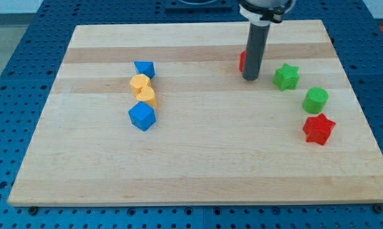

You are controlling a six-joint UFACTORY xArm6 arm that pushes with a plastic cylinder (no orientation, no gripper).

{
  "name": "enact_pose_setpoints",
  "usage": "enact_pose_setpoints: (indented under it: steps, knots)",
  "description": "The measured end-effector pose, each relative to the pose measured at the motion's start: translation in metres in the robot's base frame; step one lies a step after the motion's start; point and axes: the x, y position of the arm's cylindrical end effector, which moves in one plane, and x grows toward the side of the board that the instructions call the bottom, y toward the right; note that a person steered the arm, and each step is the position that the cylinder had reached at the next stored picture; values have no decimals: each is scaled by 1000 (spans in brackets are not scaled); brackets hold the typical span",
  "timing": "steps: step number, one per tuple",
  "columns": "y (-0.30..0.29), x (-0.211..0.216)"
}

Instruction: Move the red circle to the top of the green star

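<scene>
The red circle [242,61] sits near the view's top, mostly hidden behind my rod; only its left edge shows. My tip [250,79] rests on the board just in front of and to the right of it. The green star [285,77] lies to the right of my tip, a short gap away, and slightly lower in the view than the red circle.
A green circle [316,100] and a red star [319,129] lie below the green star at the right. At the left stand a blue block [144,69], two yellow blocks [140,83] [147,96] and a blue cube [142,117]. The wooden board [198,172] ends on a blue perforated table.
</scene>
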Motion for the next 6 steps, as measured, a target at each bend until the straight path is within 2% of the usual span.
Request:
enact_pose_setpoints:
  steps: [1, 2, 5, 6]
  knots:
    - [-46, -10]
    - [-52, -37]
    - [44, -40]
    - [43, -40]
